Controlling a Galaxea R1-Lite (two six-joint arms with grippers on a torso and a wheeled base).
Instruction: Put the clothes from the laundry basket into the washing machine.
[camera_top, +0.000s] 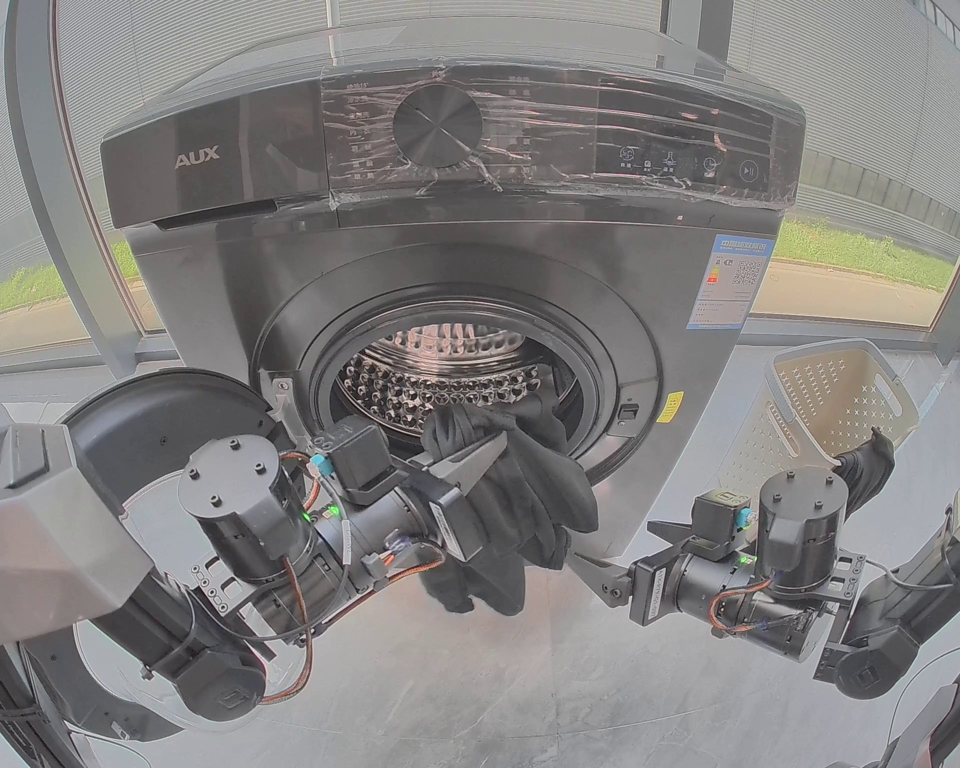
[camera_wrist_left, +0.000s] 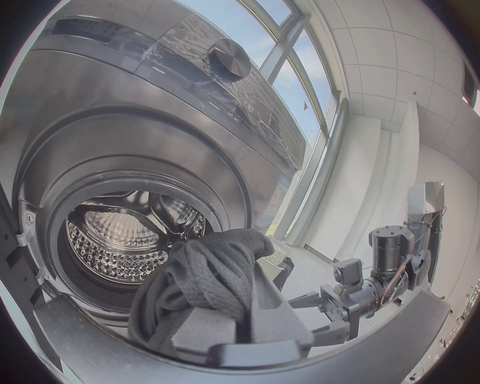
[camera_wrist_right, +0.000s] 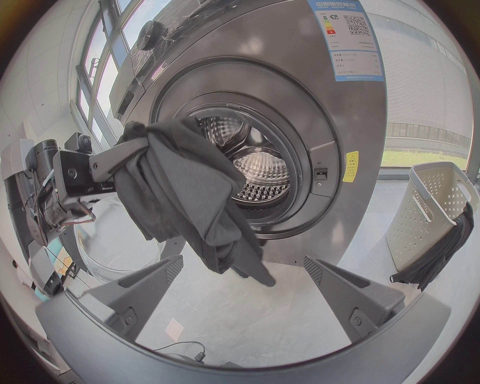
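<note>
Energy label (camera_top: 730, 282) with QR code on the washing machine (camera_top: 200, 270) front, yellow sticker (camera_top: 670, 407) below it

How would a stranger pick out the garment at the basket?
Right of the grey front-loading washing machine sits a cream perforated plastic laundry basket. The black cloth draped over its rim is it; the other black garment hangs from the left end effector.

Grey polished floor (camera_top: 480, 690) carries the front-loading washing machine (camera_top: 450, 250), door open. Pale perforated laundry basket (camera_top: 835, 400) sits tilted just beside it, to the robot's right. Thin cable (camera_wrist_right: 186, 346) lies loose on the floor.
</note>
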